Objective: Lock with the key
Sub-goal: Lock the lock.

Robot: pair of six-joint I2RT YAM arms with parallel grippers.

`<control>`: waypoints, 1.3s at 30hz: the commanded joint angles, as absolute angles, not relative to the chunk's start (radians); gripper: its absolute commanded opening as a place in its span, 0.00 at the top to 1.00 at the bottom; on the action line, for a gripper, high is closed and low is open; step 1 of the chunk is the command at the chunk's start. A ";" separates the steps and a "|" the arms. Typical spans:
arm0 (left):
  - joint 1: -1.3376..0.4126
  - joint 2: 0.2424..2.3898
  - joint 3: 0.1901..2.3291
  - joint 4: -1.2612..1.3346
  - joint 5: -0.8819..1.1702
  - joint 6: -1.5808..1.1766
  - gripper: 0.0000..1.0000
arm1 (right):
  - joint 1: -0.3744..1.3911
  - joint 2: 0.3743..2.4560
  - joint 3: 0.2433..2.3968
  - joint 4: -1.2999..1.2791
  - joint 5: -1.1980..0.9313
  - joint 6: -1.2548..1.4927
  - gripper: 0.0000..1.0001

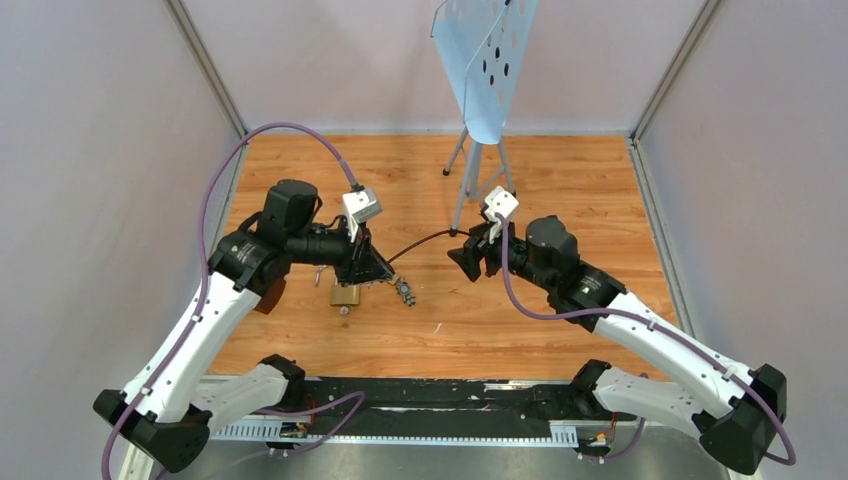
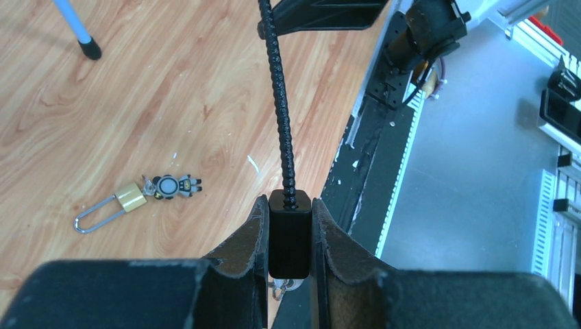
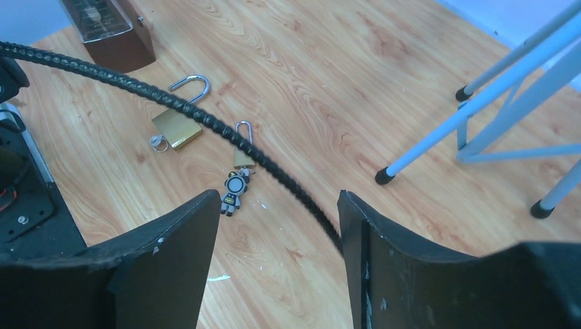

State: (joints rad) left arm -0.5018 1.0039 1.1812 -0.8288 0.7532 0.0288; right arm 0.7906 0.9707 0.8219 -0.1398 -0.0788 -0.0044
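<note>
A wooden table point(image 1: 560, 170) lay between pale grey walls point(image 1: 90, 150). At its far middle stood a blue tripod stand point(image 1: 472, 160) bearing a tilted, perforated light-blue panel point(image 1: 485, 60). Left of centre lay an astronaut fob point(image 3: 235, 190), touching a small brass padlock point(image 3: 240, 158). A brown wooden box point(image 3: 113, 31) stood further left. A white scrap point(image 3: 218, 278) lay nearer.

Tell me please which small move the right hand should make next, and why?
Probably close the right hand on the black cable. That hand is open, the cable runs between its fingers, and the left hand is shut on the black cable block.
</note>
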 commanded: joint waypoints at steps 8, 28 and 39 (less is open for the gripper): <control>-0.503 1.005 1.306 -0.951 0.827 0.221 1.00 | 0.788 0.973 0.917 -0.198 -0.021 -0.141 0.42; -0.502 1.114 1.418 -1.051 0.745 0.358 1.00 | 0.767 1.037 0.986 -0.385 -0.036 -0.130 0.62; -0.501 1.114 1.427 -1.020 0.745 0.353 1.00 | 0.767 1.052 0.964 -0.370 -0.015 -0.125 0.58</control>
